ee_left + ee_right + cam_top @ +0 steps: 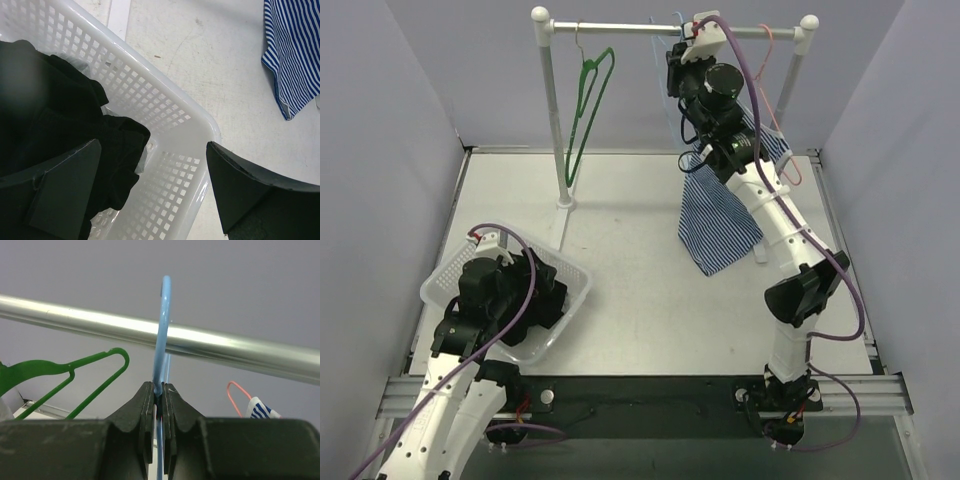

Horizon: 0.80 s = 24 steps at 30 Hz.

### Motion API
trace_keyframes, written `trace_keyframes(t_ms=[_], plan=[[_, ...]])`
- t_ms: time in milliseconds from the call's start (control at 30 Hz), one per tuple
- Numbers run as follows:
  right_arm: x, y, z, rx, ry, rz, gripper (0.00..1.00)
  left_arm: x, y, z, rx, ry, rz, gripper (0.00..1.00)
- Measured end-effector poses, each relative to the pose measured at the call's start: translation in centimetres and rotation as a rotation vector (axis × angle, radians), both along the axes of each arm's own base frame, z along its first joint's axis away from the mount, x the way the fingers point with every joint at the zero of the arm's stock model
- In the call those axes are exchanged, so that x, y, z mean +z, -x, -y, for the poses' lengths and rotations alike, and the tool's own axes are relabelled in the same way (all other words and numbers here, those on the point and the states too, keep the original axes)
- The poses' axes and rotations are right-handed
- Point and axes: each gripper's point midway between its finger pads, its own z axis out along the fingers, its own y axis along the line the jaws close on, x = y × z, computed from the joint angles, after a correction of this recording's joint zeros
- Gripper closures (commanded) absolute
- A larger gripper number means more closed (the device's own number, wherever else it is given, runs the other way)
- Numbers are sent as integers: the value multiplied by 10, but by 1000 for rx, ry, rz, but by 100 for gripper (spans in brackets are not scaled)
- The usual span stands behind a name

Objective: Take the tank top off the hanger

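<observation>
Right gripper [159, 390], clamped shut on the thin light-blue plastic hanger hook [164, 315] at the silver metal rail [100, 322], might have lost its pinch if that hook snagged.

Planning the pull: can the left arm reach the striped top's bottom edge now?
Probably yes: the left tool is open, bare table lies between the basket and the striped top, and the right arm crosses only its upper part.

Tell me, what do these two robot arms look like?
Both the left arm and right arm have white tubular links joined by chunky black joints, each trailed by a looping purple cable. The left tool and right tool end in matte black, wedge-shaped fingers.
</observation>
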Motion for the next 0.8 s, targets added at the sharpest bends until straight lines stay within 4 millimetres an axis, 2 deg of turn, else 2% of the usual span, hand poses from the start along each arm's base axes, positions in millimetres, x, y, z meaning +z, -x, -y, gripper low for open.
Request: trace_keyframes(t_ms=[100,167,267,367,400,500,600,700,800], plan=[[-3,-8,-1,-12,0,-5,100,0,0,1,-3,1,-2,3],[-12,-11,-1,-18,12,-29,100,0,0,1,-3,1,-1,3],[-22,-14,-1,-27,22,-51,92,0,0,0,-3,0,-1,3],[-28,-16,0,-37,24,-61,76,0,0,1,-3,1,-1,3],[-31,-16,0,-38,24,-65,66,0,0,1,-3,1,-1,3],[-36,-14,1,-35,32,-85,51,0,0,1,-5,1,-2,3],[-37,-3,4,-17,45,-108,43,0,0,1,-6,2,-1,3],[-31,20,14,1,63,-120,38,0,0,1,-6,1,0,3],[-12,46,29,14,63,-105,37,0,0,2,-10,2,1,3]])
